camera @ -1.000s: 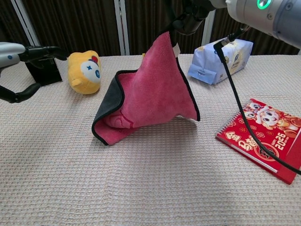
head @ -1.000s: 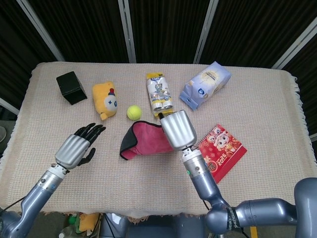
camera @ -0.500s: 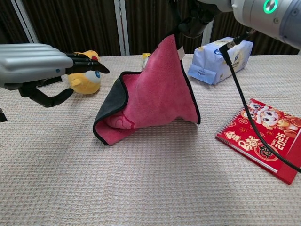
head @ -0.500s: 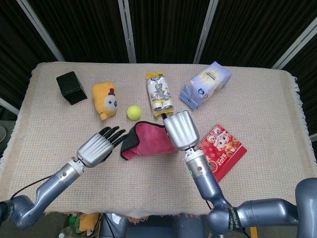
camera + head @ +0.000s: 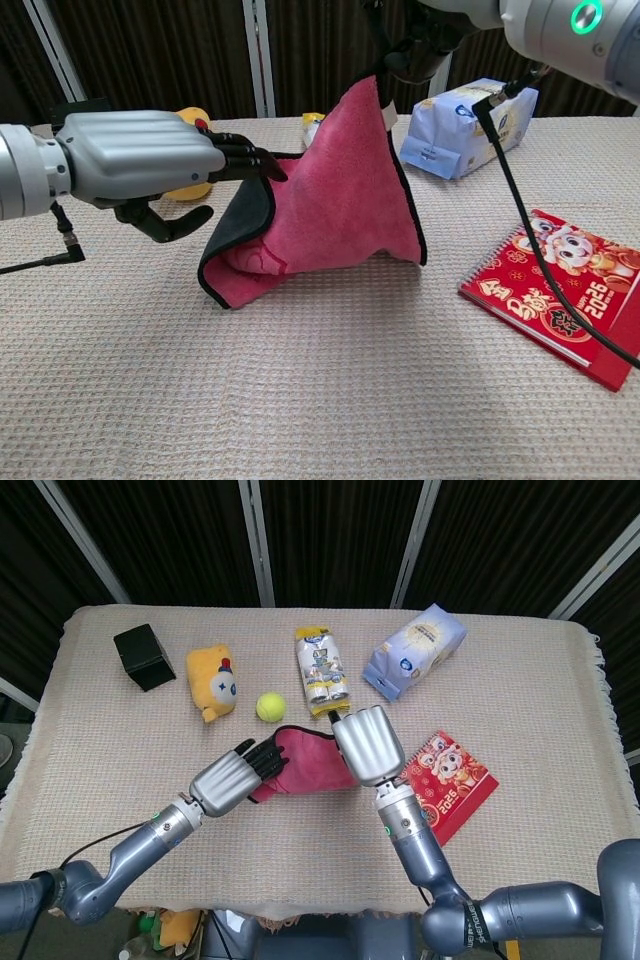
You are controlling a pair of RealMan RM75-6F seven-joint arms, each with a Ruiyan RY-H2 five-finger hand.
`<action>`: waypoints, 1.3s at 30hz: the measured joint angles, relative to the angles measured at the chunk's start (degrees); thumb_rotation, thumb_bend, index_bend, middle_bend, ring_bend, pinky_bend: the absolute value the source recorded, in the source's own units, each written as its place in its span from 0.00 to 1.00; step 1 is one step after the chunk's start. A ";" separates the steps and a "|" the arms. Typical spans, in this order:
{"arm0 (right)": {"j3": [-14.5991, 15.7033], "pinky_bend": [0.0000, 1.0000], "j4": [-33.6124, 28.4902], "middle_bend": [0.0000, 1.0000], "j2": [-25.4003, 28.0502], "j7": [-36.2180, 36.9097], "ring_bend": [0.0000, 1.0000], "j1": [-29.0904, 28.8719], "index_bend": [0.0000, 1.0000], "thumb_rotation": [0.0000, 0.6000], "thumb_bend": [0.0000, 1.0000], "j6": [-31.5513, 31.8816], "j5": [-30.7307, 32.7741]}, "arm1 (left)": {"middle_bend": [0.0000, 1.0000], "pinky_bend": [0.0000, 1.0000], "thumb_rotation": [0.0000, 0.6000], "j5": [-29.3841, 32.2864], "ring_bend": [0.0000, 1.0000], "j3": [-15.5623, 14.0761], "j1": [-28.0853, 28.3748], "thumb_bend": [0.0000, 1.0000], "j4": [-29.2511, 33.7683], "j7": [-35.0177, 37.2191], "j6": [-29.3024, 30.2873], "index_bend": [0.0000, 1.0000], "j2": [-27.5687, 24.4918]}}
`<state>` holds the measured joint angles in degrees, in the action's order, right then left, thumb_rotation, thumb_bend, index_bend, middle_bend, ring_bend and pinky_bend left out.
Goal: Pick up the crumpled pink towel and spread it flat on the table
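Note:
The pink towel (image 5: pixel 330 210) with its dark edge hangs like a tent, its lower folds resting on the table near the middle (image 5: pixel 305 765). My right hand (image 5: pixel 367 744) grips the towel's top corner and holds it up; in the chest view that hand (image 5: pixel 420 45) shows at the top edge. My left hand (image 5: pixel 140 160) is open, fingers stretched out, its fingertips (image 5: pixel 262 165) at the towel's left dark edge. In the head view the left hand (image 5: pixel 228 780) lies just left of the towel; contact cannot be told.
A tan woven cloth covers the table (image 5: pixel 520 680). Behind the towel lie a tennis ball (image 5: pixel 270 707), a yellow plush toy (image 5: pixel 212 683), a black box (image 5: pixel 144 656), a snack pack (image 5: pixel 320 670) and a white-blue bag (image 5: pixel 415 650). A red 2025 calendar (image 5: pixel 447 785) lies right.
My left hand has swept rightwards from the table's left to the towel's left edge. The right hand keeps the towel's corner raised, shifted only slightly.

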<state>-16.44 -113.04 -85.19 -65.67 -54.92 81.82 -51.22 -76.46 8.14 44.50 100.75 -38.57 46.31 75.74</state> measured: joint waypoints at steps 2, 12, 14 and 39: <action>0.01 0.97 -0.11 1.00 0.07 0.08 1.00 0.07 0.65 1.00 0.58 0.18 0.04 | 0.03 0.16 1.00 0.65 0.00 -0.17 0.52 0.67 -0.16 -1.06 -0.12 0.02 0.36; 0.33 0.97 -0.89 1.00 1.33 0.11 1.00 0.62 0.65 1.00 0.58 0.88 -0.09 | 0.11 0.16 1.00 6.35 0.00 -1.97 2.24 0.68 -0.92 -6.79 -0.05 0.03 -0.25; 0.40 0.97 -0.89 1.00 1.52 0.28 1.00 0.78 0.65 1.00 0.58 0.95 -0.04 | 0.12 0.16 1.00 7.35 0.00 -2.36 2.31 0.68 -1.12 -7.44 0.19 0.03 -0.86; 1.01 0.97 -1.25 1.00 3.01 0.90 1.00 1.83 0.65 1.00 0.58 1.73 -0.30 | 0.13 0.14 1.00 20.51 0.00 -0.75 0.18 0.27 -4.63 3.75 5.35 0.06 -4.14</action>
<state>-15.43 -114.29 -82.18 -64.77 -53.09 83.55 -51.52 -55.95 7.39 44.68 96.12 -34.81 51.65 71.60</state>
